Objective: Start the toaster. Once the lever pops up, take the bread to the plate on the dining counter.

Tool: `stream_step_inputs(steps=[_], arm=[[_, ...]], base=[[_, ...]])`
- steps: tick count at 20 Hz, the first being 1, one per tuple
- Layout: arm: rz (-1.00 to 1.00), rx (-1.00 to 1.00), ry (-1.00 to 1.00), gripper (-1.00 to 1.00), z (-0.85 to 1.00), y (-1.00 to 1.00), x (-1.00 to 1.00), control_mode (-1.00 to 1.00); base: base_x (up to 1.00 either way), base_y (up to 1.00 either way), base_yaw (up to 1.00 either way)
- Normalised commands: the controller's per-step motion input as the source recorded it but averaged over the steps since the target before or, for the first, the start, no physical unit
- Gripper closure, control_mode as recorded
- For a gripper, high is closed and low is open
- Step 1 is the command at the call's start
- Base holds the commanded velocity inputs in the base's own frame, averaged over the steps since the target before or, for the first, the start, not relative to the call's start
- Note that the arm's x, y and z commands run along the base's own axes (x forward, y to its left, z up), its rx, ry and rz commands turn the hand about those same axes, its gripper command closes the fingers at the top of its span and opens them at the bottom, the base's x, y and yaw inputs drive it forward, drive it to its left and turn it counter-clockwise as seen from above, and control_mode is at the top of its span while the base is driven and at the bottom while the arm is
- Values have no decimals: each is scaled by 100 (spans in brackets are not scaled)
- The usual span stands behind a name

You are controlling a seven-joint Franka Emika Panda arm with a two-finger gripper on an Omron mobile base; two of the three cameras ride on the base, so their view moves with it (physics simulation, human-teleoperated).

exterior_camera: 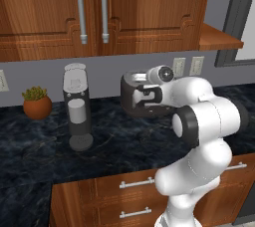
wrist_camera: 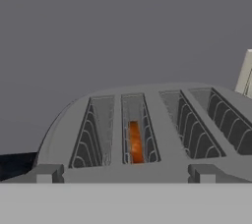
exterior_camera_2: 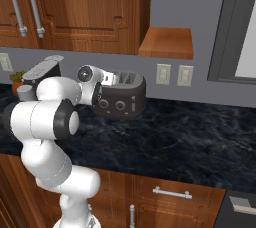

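Observation:
The toaster (exterior_camera_2: pixel 122 96) is dark grey with a silver top and stands on the black stone counter against the wall. Its front carries two round knobs and the small light grey lever (exterior_camera_2: pixel 134 104). In the hand view its slots (wrist_camera: pixel 147 129) lie just ahead, and the bread (wrist_camera: pixel 135 142) shows as an orange-brown slice sunk deep in one slot. My gripper (wrist_camera: pixel 125 175) is open and hovers right over the toaster's near top edge, with nothing between its fingertips (wrist_camera: pixel 45 174). From the left base the hand (exterior_camera: pixel 149 95) covers part of the toaster (exterior_camera: pixel 130 91). The plate and the dining counter are out of view.
A tall silver-and-black coffee machine (exterior_camera: pixel 77 106) stands left of the toaster, with a potted plant (exterior_camera: pixel 37 102) further left. Wall outlets (exterior_camera_2: pixel 172 74) and a wooden shelf (exterior_camera_2: pixel 167 42) sit to the right, above open counter (exterior_camera_2: pixel 190 137). Wooden cabinets hang overhead.

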Motion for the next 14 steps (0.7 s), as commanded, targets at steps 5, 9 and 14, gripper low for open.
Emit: stream_step_inputs(steps=[5,9,14], arm=[[0,0,0,-100,0,-22,0,-100],[0,0,0,-100,0,-7,0,-100],[0,0,0,-100,0,-4,0,-100]], base=[[0,0,0],[0,0,0],[0,0,0]])
